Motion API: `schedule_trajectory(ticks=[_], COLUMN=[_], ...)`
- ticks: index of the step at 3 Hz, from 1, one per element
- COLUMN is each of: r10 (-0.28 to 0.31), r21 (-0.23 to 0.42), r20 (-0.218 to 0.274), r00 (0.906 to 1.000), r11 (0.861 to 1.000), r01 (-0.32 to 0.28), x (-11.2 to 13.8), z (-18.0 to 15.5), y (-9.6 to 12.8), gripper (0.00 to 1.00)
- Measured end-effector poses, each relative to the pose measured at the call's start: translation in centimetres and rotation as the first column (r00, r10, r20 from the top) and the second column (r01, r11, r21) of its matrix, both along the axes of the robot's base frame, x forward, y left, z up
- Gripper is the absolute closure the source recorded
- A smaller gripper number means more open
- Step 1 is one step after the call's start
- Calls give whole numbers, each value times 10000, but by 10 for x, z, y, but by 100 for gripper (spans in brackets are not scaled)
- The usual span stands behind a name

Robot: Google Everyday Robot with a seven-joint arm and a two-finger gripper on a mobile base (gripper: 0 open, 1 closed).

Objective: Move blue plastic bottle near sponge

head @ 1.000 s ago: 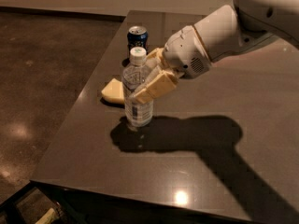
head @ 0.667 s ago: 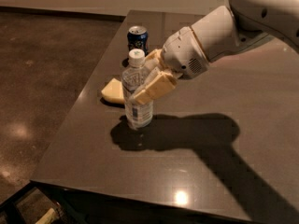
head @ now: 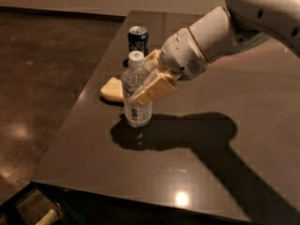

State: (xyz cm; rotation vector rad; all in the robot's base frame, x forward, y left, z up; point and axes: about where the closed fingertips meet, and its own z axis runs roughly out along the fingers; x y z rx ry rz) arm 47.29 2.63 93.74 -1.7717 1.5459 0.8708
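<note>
The sponge [head: 111, 89] lies flat on the table [head: 225, 172]. Just right of it the bottle [head: 137, 112] stands upright (a soda can [head: 138, 39] behind it), where it stood a second ago, the gripper [head: 143, 81] now opening around its middle.

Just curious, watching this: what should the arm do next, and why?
Probably back away: the gripper is letting go of the blue plastic bottle, which seems to stand on the table right beside the sponge.
</note>
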Motion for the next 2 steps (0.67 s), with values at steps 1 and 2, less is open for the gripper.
schedule_trajectory(ticks=[1, 2], r10=[32, 33], r21=[-8, -9], r20=[25, 26], r00=[10000, 10000], r11=[10000, 10000], r01=[-32, -33], x=[-1, -1], z=[1, 1], y=[2, 2], gripper=[0, 0])
